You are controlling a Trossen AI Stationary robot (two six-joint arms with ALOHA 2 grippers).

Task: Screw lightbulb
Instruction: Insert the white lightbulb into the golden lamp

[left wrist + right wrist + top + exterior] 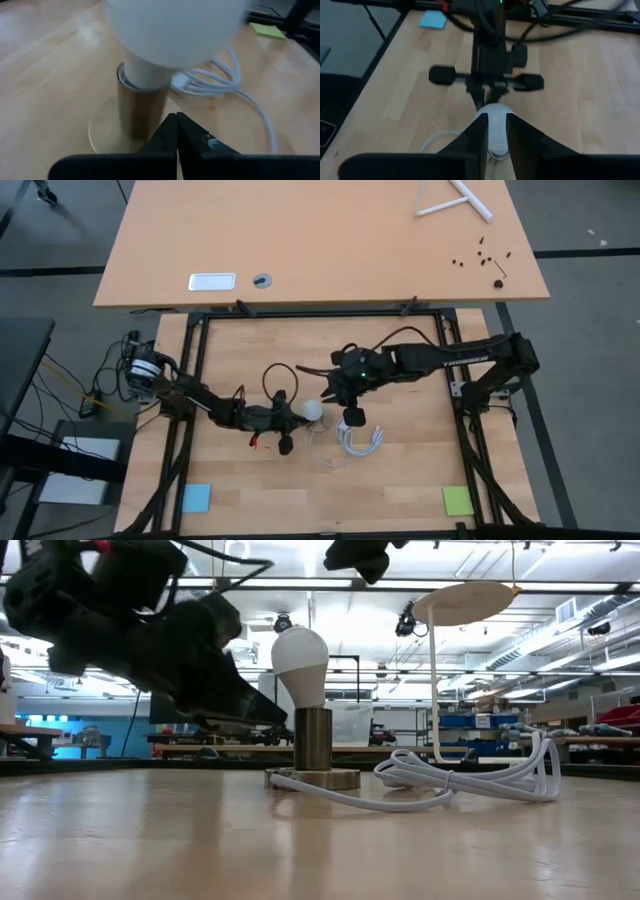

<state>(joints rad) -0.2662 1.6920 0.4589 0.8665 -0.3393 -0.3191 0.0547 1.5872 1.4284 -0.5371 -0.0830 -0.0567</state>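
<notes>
Lightbulb (300,664) stands upright in a brass-coloured cylindrical socket (312,740), whose flat base rests on the wooden bench (200,840). Bulb globe is white and frosted, neck down in the socket's mouth. From above, the lightbulb (316,410) sits near the middle of the bench, between the two arms.

Left gripper (176,131): fingers pressed together tip to tip, clenched on nothing. Tips point at the socket (142,110) near its top, apart from the bulb (172,30). In the low view this arm fills the upper left, its dark tip ending just beside the bulb's neck; contact cannot be made out there. In the high view the left gripper (296,418) lies just left of the bulb.

Right gripper (495,127): held above the lightbulb (495,114), its two fingers (479,131) well clear of the white globe with a narrow gap between them, parted. The pads do not touch the glass. In the high view the right gripper (338,392) hangs just beyond the bulb on its upper right.

White cord (470,775) lies coiled on the bench beside the socket, one strand running to the socket base. Coil (358,438) shows just right of the bulb from above.
</notes>
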